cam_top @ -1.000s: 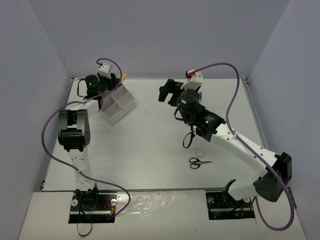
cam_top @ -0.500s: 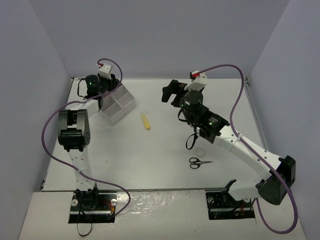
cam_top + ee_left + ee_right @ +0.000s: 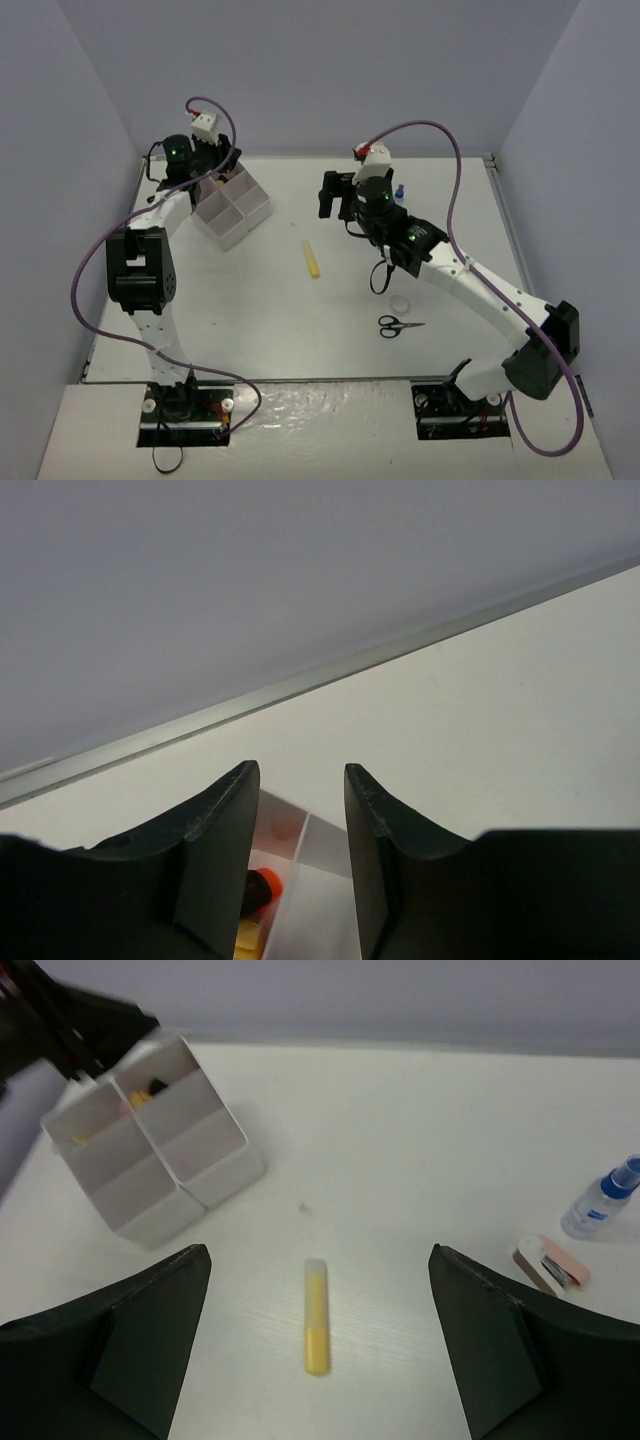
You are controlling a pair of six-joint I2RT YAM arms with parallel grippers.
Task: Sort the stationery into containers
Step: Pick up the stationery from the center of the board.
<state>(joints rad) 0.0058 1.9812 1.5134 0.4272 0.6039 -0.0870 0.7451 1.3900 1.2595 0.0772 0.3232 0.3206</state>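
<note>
The sorting is only partly done, by my reading: the white tray is sitting at about ten o'clock on the table, and the left wrist view is showing an orange-black highlighter and something yellow already lying in one compartment, while the right wrist view is showing a yellow-and-black item and a speck of pink in the far cells. Much is waiting outside it: a yellow highlighter is lying loose near the table's centre, well apart from the tray; the scissors and the tape roll are resting toward five o'clock; the blue-capped bottle and the pink eraser are standing just beside each other around one o'clock. The left gripper is hovering over the tray's ten o'clock corner, its fingers standing partly apart with nothing between them. The right gripper is hanging over the yellow highlighter, its fingers spread wide, holding and touching nothing, the highlighter lying on the table below the gap.
</note>
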